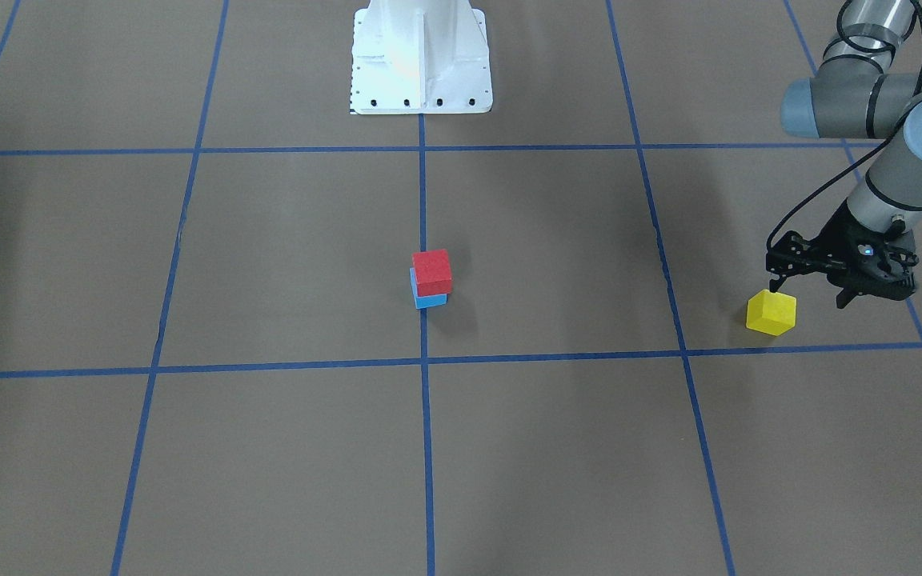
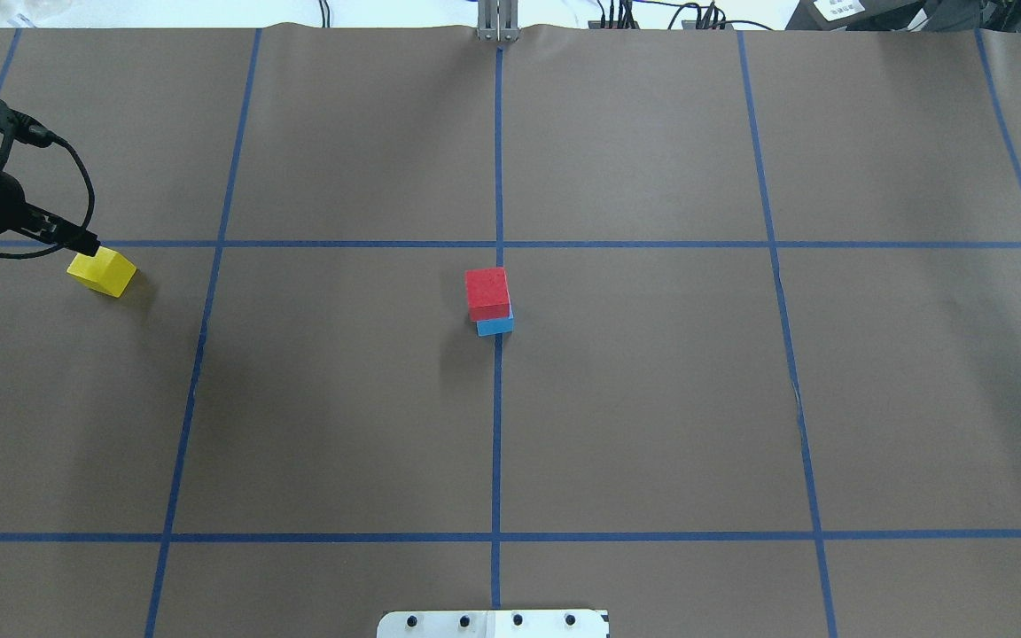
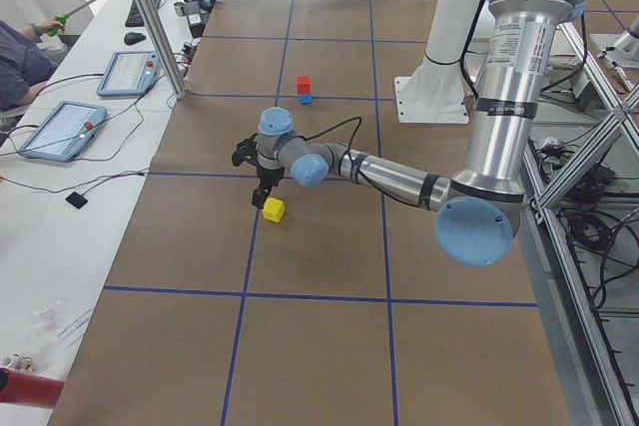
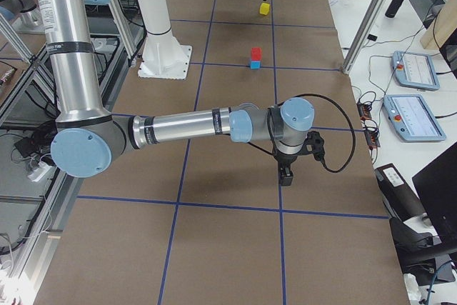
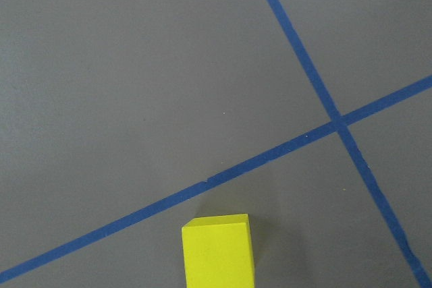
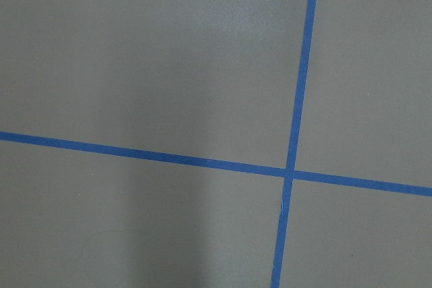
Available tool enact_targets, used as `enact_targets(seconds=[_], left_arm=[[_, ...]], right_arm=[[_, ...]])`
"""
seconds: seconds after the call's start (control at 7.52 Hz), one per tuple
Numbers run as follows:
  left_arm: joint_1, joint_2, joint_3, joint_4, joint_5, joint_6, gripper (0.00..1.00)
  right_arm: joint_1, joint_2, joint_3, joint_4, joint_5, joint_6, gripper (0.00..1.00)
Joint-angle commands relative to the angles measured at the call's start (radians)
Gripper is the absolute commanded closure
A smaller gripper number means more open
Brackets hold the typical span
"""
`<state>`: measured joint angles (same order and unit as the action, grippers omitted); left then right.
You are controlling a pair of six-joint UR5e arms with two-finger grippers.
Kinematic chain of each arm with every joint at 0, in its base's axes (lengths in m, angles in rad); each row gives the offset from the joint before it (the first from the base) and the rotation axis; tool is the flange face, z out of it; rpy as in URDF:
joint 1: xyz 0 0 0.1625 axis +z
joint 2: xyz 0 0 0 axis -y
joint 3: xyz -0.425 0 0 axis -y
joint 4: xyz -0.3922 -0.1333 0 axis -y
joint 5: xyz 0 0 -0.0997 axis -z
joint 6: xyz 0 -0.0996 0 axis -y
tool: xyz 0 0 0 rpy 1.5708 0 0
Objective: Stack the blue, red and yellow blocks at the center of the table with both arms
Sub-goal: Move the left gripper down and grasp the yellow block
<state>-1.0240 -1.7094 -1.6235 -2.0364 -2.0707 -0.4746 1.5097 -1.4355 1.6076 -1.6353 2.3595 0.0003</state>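
Table (image 2: 342, 399): brown paper, blue tape grid.
Left gripper (image 1: 810, 294): I read the fingers as spread, poised just by the yellow block (image 1: 771, 312) at the table's left end, gripping nothing.
Right gripper (image 4: 285, 175): low over the paper; spread or pressed together, I cannot tell.
Red block (image 2: 487, 293): stacked on the blue block (image 2: 495, 326), table centre.

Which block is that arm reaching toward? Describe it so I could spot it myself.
Look over the brown table with its blue tape grid to the robot's left edge, far from the red block stacked on the blue block at the centre. Beside the left gripper lies the yellow block, the only one alone.
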Motion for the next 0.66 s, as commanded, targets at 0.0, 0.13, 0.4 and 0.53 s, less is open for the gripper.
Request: enact_targets(seconds=[0.0,0.13,0.4,0.53], left_arm=[[0.021,-0.013,0.069,-0.054,0.001,-0.052,0.00],[0.028,-0.021,0.082,-0.056,0.001,-0.082,0.00],[0.070,-0.024,0.083,-0.059,0.004,-0.116,0.00],[0.079,-0.024,0.088,-0.059,0.006,-0.118,0.00]], right_arm=[[0.000,0.001,-0.003,0.000,-0.002,0.000,0.00],[0.000,0.004,-0.003,0.000,-0.002,0.000,0.00],[0.000,0.007,-0.003,0.000,-0.002,-0.002,0.00],[0.000,0.007,-0.005,0.000,-0.002,-0.002,0.00]])
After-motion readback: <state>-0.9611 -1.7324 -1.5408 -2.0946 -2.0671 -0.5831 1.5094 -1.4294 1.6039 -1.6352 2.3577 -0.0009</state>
